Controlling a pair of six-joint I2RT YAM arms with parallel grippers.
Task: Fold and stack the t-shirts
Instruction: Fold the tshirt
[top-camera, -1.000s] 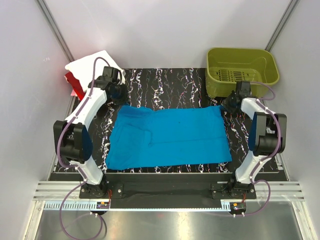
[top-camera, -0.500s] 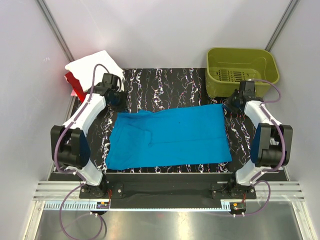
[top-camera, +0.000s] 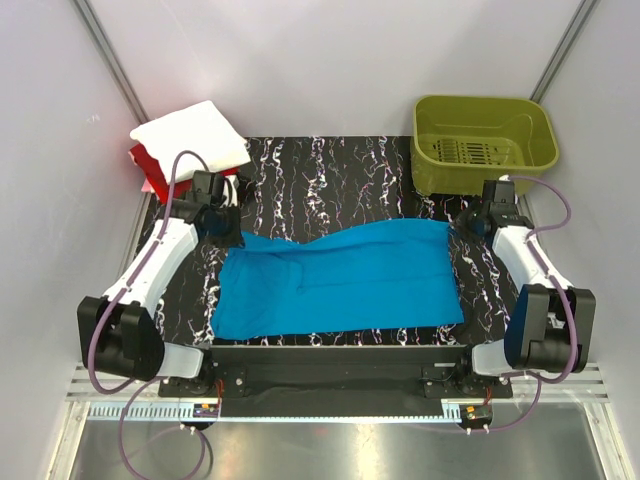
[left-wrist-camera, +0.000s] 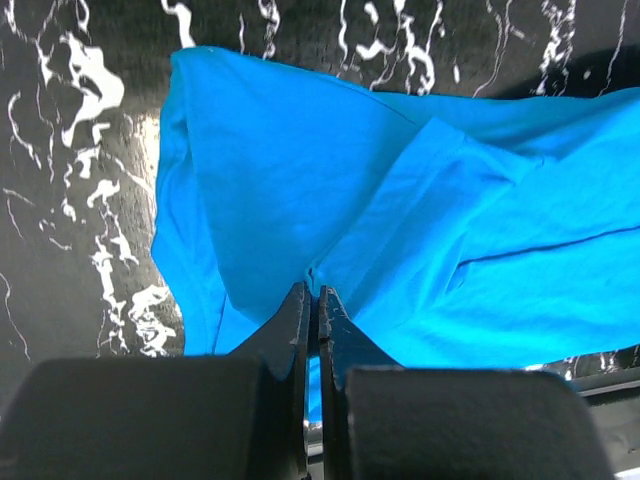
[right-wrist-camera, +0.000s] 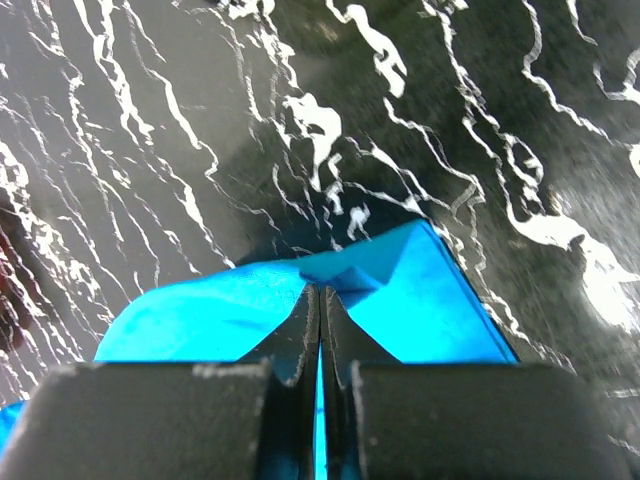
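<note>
Since before, the left claw (top-camera: 222, 232) and right claw (top-camera: 468, 222) have lifted the far edge of the blue t-shirt (top-camera: 340, 285) on the surface (top-camera: 330, 170). From above, they pinch it at 10 and 2 o'clock. Left wrist: the claw (left-wrist-camera: 312, 298) is shut tight on cloth. Right wrist: only a tiny corner is pinched, so I think a hard pull could slip it out and spoil the fold.

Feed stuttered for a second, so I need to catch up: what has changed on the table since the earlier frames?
Both arms swung outward and back toward their bases. The left gripper and right gripper, shut on the far corners of the blue t-shirt, dragged its far edge nearer, now wavy. Its near edge, the white t-shirt, red t-shirt and basket stayed put.
</note>
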